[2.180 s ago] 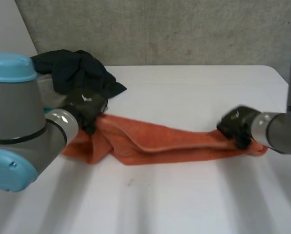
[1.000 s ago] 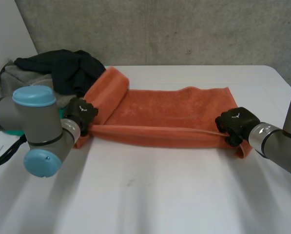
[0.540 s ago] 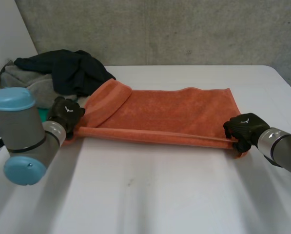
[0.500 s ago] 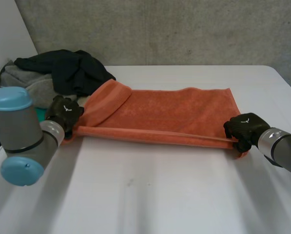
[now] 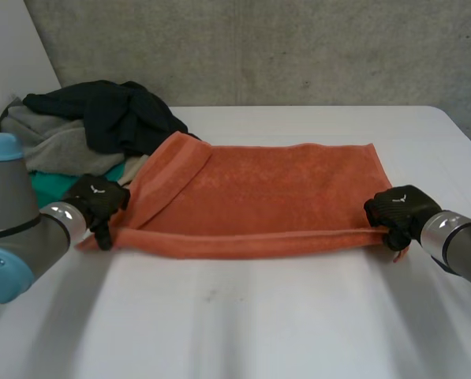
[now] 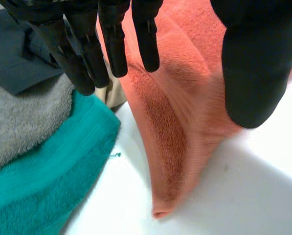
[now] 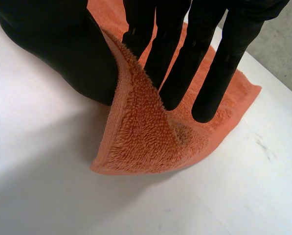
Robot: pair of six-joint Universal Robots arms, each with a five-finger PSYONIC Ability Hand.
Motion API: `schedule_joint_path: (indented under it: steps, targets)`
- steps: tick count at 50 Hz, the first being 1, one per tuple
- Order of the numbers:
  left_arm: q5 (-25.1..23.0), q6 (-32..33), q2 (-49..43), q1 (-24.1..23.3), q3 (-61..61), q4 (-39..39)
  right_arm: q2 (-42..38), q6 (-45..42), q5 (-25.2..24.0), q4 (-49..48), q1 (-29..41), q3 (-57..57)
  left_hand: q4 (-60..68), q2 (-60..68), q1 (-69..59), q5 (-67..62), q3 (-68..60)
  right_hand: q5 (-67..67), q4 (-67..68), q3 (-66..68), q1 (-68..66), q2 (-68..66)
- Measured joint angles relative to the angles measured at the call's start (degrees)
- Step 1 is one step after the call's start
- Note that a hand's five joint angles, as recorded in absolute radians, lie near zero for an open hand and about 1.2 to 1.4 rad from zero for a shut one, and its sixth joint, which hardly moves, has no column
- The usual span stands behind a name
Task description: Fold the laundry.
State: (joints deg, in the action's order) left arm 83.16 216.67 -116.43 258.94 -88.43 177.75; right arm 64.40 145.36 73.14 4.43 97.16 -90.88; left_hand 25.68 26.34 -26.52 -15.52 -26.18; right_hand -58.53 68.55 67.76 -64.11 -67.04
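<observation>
Here a white table (image 5: 298,316) with orange towel (image 5: 274,193) meets concrete wall (image 5: 298,47).

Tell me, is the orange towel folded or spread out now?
Mostly spread: the orange towel lies flat on the table, only its end near the left hand is turned over. The right hand pinches a near corner.

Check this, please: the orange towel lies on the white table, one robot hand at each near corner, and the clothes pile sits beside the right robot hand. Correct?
No. In the head view the clothes pile sits beside the left robot hand, not the right robot hand. The rest holds.
</observation>
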Motion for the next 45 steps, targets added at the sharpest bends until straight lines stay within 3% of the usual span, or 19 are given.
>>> schedule_joint_path:
  steps: [15,33,37,43,45]
  targets:
    - [-6.29,-1.32,2.40,4.76,-2.00,-2.39,0.13,-0.30,0.90,-0.82,0.55,-0.77,-0.75,-1.70,1.96,0.50,1.73,0.00,0.00,0.00,0.00,0.00]
    - [-6.74,0.09,-1.60,4.28,-2.56,-2.67,0.42,-0.26,0.97,-0.91,0.04,-1.26,23.13,22.39,-22.18,-23.08,-22.39,0.00,0.00,0.00,0.00,0.00]
    - [-5.85,0.99,-3.54,3.64,-1.18,-3.03,0.93,-0.45,1.08,-0.38,0.00,-1.47,39.98,39.47,-39.11,-39.82,-39.25,0.00,0.00,0.00,0.00,0.00]
    - [-3.91,3.08,-3.65,2.32,-1.42,-6.72,3.91,-3.80,0.39,4.69,-1.25,-1.75,42.69,41.92,-39.11,-41.14,-41.62,0.00,0.00,0.00,0.00,0.00]
    - [-2.72,5.45,-1.85,1.75,-3.30,-9.58,6.21,-9.31,-0.76,10.55,-3.13,-2.00,42.70,41.92,-39.11,-41.14,-41.62,0.00,0.00,0.00,0.00,0.00]
